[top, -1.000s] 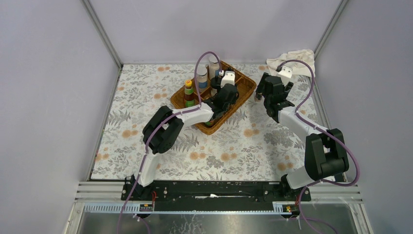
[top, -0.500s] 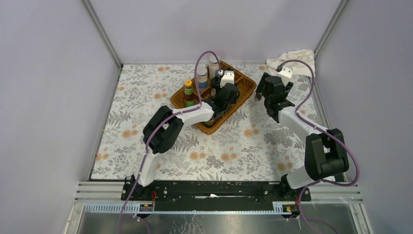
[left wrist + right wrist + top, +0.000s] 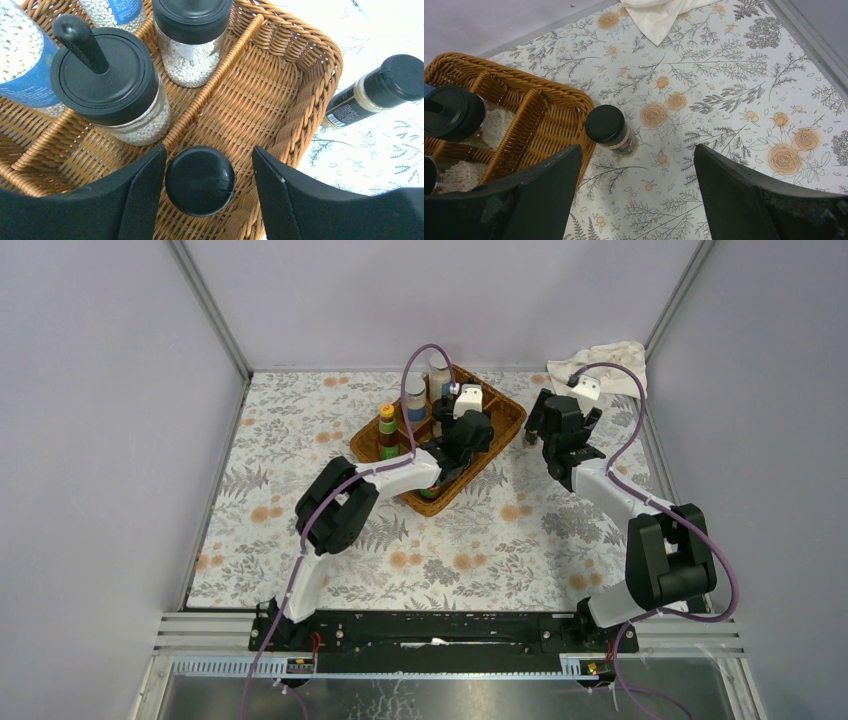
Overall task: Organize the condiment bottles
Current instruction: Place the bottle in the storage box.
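The left hand (image 3: pixel 207 161) stands part-open astride a small round black-capped bottle (image 3: pixel 200 181). A gap shows at its right finger, so nothing is clamped. That bottle stands upright in the right-hand compartment of the brown wicker divided tray (image 3: pixel 300 95), close to the outer wall, its long axis vertical and its cap facing the camera.

The right hand (image 3: pixel 639 151) is spread wide and empty above a dark black-lidded spice jar (image 3: pixel 606 126). The jar stands upright on the floral-patterned surface (image 3: pixel 734 100), just beside the tray. It looks light, rigid and smooth-sided, so probably a little slippery. Taking it across the body just under the lid seems safest.

Farther into the tray stands a black-lidded glass jar of white granules (image 3: pixel 107 85).
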Controlling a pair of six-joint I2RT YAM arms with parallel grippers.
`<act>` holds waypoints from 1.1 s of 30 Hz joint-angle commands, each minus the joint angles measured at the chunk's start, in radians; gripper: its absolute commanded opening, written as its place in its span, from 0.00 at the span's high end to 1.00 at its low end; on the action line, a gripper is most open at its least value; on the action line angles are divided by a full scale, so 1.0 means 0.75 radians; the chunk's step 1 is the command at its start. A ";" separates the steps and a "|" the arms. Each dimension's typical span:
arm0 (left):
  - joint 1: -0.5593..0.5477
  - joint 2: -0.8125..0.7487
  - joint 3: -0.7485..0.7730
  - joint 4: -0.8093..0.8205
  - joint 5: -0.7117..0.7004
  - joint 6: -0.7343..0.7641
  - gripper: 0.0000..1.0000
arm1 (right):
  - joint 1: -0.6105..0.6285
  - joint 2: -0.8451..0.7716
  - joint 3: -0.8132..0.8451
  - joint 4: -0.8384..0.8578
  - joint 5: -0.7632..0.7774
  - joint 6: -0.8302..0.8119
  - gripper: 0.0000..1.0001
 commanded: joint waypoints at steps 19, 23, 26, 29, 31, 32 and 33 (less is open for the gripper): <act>-0.028 -0.094 0.061 -0.012 -0.128 0.061 0.31 | -0.011 -0.014 0.036 0.025 -0.017 0.016 0.10; -0.033 -0.126 0.077 -0.012 -0.142 0.090 0.31 | -0.010 -0.016 0.036 0.021 -0.022 0.018 0.10; -0.038 -0.153 0.087 -0.012 -0.156 0.111 0.31 | -0.010 -0.017 0.038 0.017 -0.025 0.014 0.10; -0.048 -0.184 0.097 -0.013 -0.167 0.134 0.31 | -0.010 -0.015 0.042 0.011 -0.031 0.011 0.10; -0.059 -0.208 0.109 -0.016 -0.182 0.162 0.31 | -0.010 -0.013 0.046 0.007 -0.038 0.008 0.10; -0.065 -0.223 0.113 -0.018 -0.190 0.178 0.31 | -0.011 -0.010 0.052 0.000 -0.042 0.006 0.10; -0.071 -0.244 0.117 -0.018 -0.201 0.195 0.30 | -0.011 -0.005 0.060 -0.009 -0.047 0.001 0.10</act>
